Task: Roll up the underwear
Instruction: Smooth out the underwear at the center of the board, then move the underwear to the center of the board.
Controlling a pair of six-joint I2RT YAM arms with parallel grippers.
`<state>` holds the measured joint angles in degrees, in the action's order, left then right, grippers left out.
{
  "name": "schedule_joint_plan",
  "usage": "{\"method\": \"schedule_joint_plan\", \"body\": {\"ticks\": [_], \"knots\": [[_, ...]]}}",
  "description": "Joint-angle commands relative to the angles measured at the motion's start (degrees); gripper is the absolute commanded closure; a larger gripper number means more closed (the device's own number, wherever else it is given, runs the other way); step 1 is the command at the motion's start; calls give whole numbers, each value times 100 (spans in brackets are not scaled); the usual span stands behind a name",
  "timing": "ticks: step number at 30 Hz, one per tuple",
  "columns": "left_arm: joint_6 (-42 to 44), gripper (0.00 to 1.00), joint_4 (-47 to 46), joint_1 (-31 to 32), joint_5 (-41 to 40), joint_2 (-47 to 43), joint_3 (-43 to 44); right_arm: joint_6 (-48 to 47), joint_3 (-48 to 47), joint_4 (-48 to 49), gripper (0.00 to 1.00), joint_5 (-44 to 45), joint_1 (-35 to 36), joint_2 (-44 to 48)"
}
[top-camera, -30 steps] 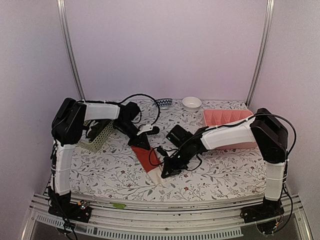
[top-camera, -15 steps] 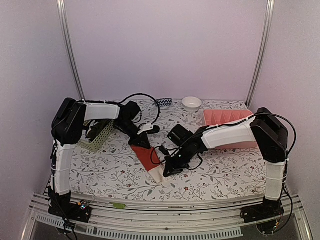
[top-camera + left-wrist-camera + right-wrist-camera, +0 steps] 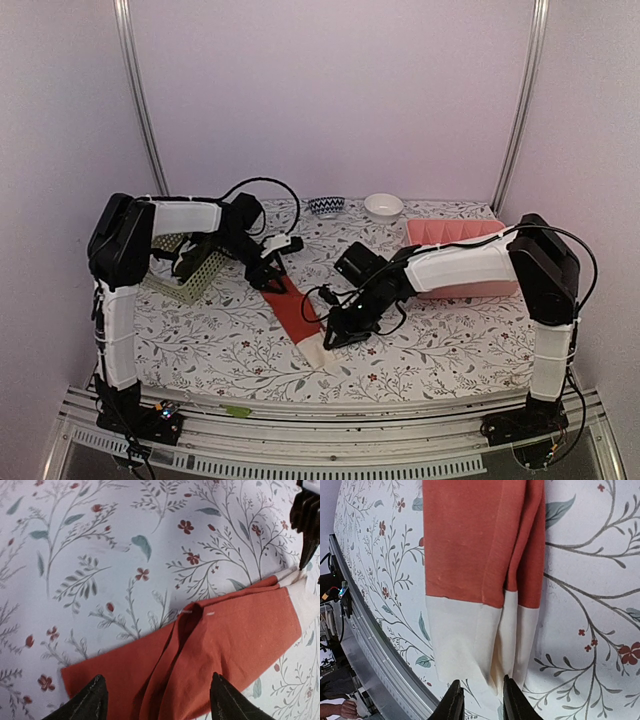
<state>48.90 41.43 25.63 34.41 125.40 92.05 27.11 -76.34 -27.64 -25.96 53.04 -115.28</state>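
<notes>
Straddling the red-orange end of the underwear (image 3: 225, 630) at the bottom of the left wrist view, the left gripper (image 3: 160, 704) has its fingers (image 3: 95, 702) spread wide, pinching nothing. At the bottom edge of the right wrist view, the right gripper (image 3: 482, 700) shows its fingertips (image 3: 454, 700) only narrowly parted, with the corner of the cream-white band (image 3: 465, 635) at their mouth and seemingly not clamped. The garment lies flat and unrolled as a folded strip, running diagonally through the lower middle of the overhead frame. Its layers look loosely lapped, with a raised crease along the middle, so a roll begun from the cream end could skew or spring open if only the top layer is caught. A black cable loop (image 3: 316, 296) by the right wrist hangs close over the strip and might snag it. The pale green basket (image 3: 195, 278) at left, the pink tray (image 3: 450, 235) at right and the white bowl (image 3: 384, 206) at the back stand well apart.
</notes>
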Motion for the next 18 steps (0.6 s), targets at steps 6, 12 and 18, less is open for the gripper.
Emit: {"method": "schedule_joint_plan", "body": {"ticks": [6, 12, 18], "knots": [[-262, 26, -286, -620, -452, -1211, -1136, -117, -33, -142, 71, 195, -293, 500], [-200, 38, -232, -630, -826, -1215, -1693, -283, 0, -154, 73, 242, -407, 367], [-367, 52, -299, -533, -985, -790, -1487, -316, 134, -154, 73, 284, -532, 481]]}}
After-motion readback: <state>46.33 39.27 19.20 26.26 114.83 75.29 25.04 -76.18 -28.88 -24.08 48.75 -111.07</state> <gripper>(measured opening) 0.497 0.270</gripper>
